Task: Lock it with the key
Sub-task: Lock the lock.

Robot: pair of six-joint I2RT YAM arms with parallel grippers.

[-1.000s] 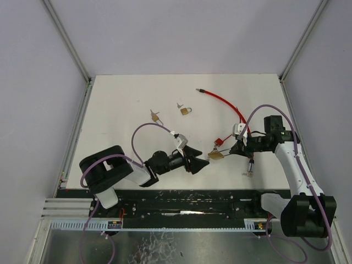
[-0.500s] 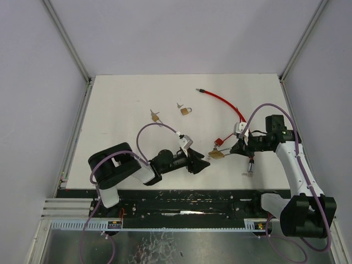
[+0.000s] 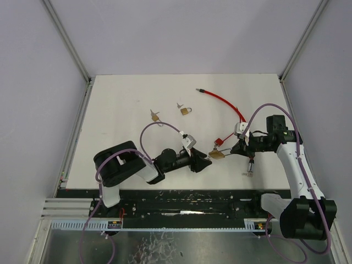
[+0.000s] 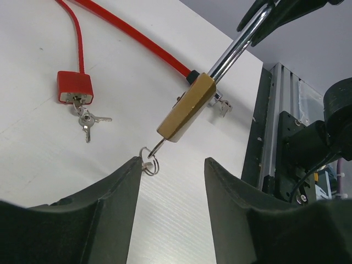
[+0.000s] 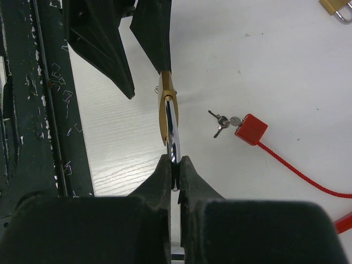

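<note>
My right gripper (image 3: 237,147) is shut on the chrome shackle (image 5: 172,137) of a brass padlock (image 3: 216,155), holding it above the table with the body pointing toward the left arm. A small key (image 4: 159,146) sticks out of the padlock's (image 4: 187,107) bottom end, with a wire ring (image 4: 148,164) hanging from it. My left gripper (image 4: 173,160) is open just below the key. The ring sits at the tip of its left finger (image 4: 129,170), and nothing lies between the jaws. In the right wrist view the brass body (image 5: 165,104) points at the left gripper's dark fingers (image 5: 151,33).
A red cable lock (image 3: 223,102) curves across the back right; a separate red padlock (image 4: 75,87) lies with keys (image 4: 87,118) beside the held padlock. A small brass padlock (image 3: 186,111) and a loose key (image 3: 154,116) lie farther back. More keys (image 3: 250,168) rest under the right arm.
My left gripper has moved right, up to the key end of the padlock, and its jaws have narrowed. The right gripper has kept its hold almost still.
</note>
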